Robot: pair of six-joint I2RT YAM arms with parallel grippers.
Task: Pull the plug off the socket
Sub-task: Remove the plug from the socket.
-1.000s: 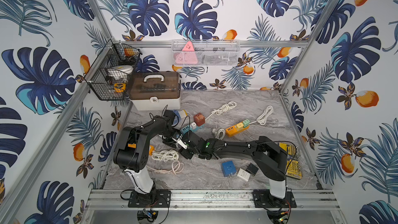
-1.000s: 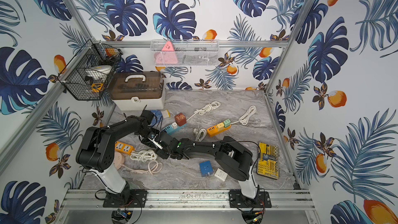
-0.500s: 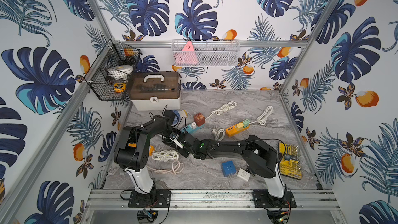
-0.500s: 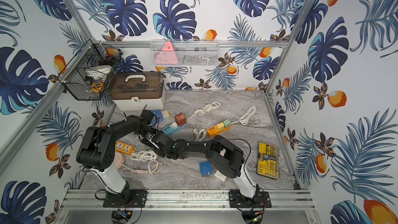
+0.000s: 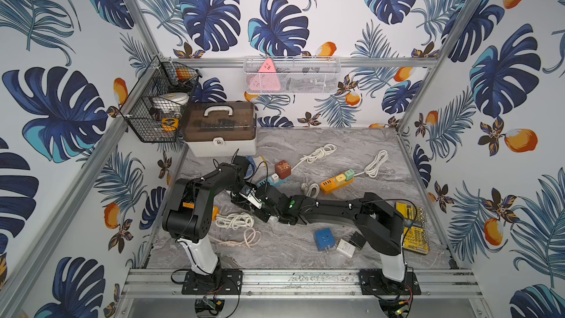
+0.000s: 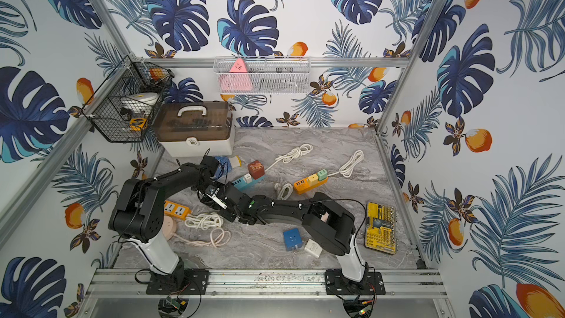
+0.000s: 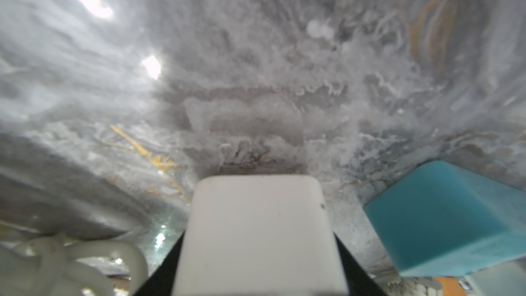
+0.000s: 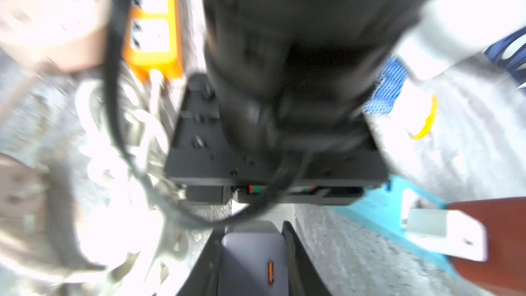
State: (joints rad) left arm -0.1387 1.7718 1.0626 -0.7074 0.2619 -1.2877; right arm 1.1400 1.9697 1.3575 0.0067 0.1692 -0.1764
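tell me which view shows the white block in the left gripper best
Left wrist: the white block fills the foreground, sharp, between two black fingers. In both top views the left arm covers that spot. The right wrist view is blurred; a white patch there may be it, but I cannot tell.

Marble tabletop (image 5: 351, 145) carries cords (image 5: 319, 152), toolbox (image 5: 221, 145), screwdriver kit (image 5: 413, 227).

Plug (image 8: 253, 260) and socket (image 7: 259, 237) are before the case (image 5: 221, 130), behind cords (image 5: 235, 220).
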